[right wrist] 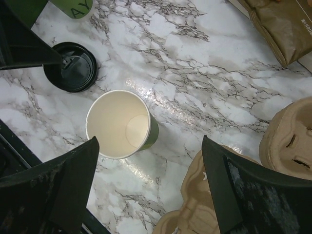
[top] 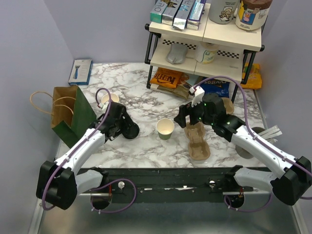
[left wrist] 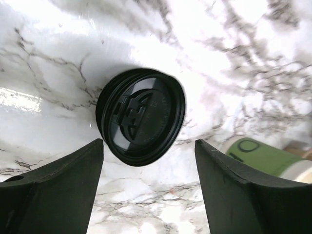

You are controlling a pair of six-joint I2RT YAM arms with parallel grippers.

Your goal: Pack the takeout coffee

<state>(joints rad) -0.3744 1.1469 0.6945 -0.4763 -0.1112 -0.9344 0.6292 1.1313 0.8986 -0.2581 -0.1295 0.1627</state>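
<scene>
Left gripper is hanging wide open and holding nothing. The black lid is lying flat on the marble, top side up, centred in the gap and just ahead of the fingertips. The spread is no wider than the lid, so it would not fit around the rim.

Right gripper is also gaping fully and gripping nothing. The green cup is standing upright right under the gap, a bit toward this pincer's left finger, mouth open, no lid on it yet. It is likely getting set to clamp or steady the cup so the lid can be pressed on.

From the left pincer, the cup is sitting off past its right finger, near but apart from the lid. From the right pincer, the lid is lying beyond its left finger, farther out.

A pulp carrier is lying under the right pincer's right finger, close to the cup and possibly the cup's destination. The finger is not touching it. Capping not started.
</scene>
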